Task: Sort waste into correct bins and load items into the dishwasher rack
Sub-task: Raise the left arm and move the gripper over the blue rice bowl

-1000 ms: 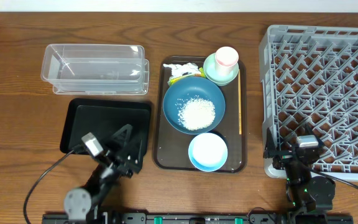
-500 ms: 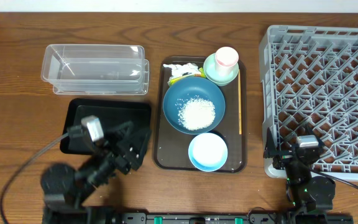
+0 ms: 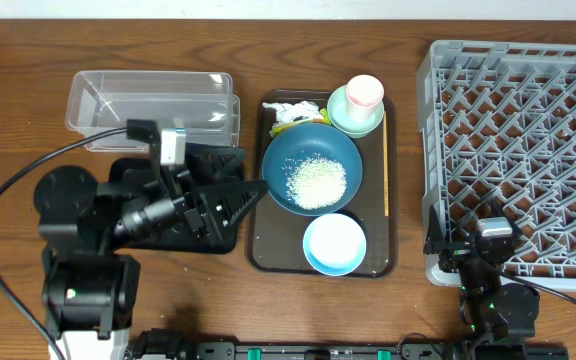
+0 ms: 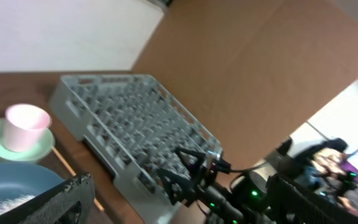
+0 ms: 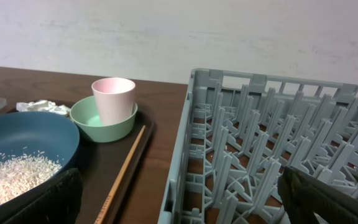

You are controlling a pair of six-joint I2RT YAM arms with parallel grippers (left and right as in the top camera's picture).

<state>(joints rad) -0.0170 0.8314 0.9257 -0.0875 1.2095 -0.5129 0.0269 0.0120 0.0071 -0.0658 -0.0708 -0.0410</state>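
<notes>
Right now the left gripper hangs over the black tray. Its two fingers are spread wide apart with nothing between them, and the tips point at the left edge of the brown serving tray.

The clear container sits just behind the black tray, near the far left part of the table.

On the brown serving tray, the big dark-blue bowl sits in the middle with a heap of white rice inside it. The small light-blue bowl is at the near edge, just beside the big one. At the far right corner is the mint-green bowl, and the pink cup stands upright inside it. The crumpled tissue lies at the far left corner, and the yellow wrapper peeks out next to it, against the rim of the dark-blue bowl. A thin wooden stick lies along the right edge.

The grey dishwasher rack fills the right side of the table, and no dishes are in it. The right gripper sits at the rack's near left corner — its fingers are wide apart too, and they hold nothing.
</notes>
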